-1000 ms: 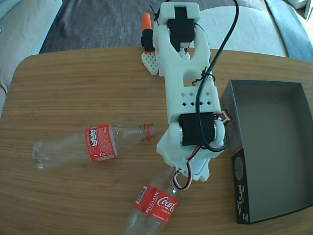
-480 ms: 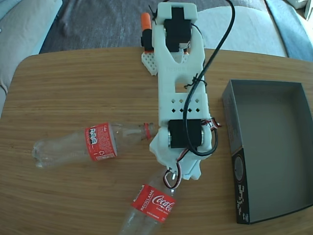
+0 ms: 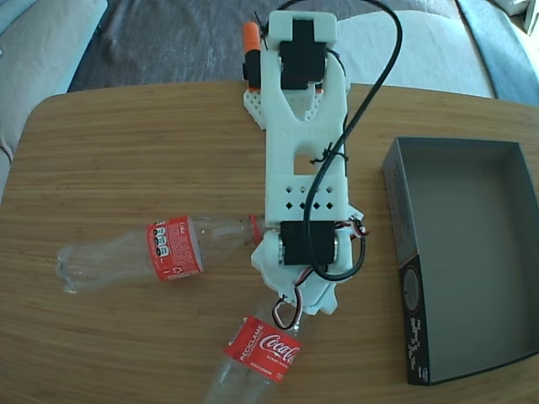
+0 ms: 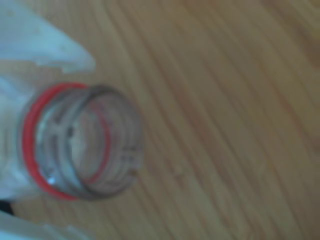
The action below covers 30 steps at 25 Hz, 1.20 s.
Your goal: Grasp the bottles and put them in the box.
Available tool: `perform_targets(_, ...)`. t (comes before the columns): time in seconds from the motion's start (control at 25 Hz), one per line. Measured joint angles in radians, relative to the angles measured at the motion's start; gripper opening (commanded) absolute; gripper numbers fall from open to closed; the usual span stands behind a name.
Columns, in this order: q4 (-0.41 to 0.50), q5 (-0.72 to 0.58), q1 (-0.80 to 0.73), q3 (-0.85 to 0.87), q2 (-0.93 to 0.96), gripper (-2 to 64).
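Gripper [image 3: 290,305] over the neck of the lower bottle [image 3: 257,358], bottom centre in the fixed view; its long axis runs down-left. Wrist view: white fingers [image 4: 50,47] flank the open neck, closure unclear. Box [image 3: 396,202] empty at right.

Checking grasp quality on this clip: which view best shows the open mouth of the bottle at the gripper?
The wrist view: the bottle's mouth with its red neck ring is in the left half of the frame, a white fingertip beside it. In the fixed view the arm hides that neck; only the labelled body shows.
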Motion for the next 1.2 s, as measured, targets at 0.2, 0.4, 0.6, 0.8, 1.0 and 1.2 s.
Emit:
perform_targets(0.2,-0.021,0.0,0.002,0.0,-0.009,40.1)
perform_targets(0.4,-0.026,0.0,0.003,0.0,-0.009,39.6)
perform_targets(0.6,-0.026,0.0,0.0,0.0,-0.009,31.5)
perform_targets(0.8,-0.026,0.0,0.0,0.0,-0.009,19.7)
perform_targets(1.0,-0.026,-0.005,0.0,0.0,-0.011,7.6)
perform_targets(1.2,-0.026,0.011,0.005,0.0,-0.011,-0.3)
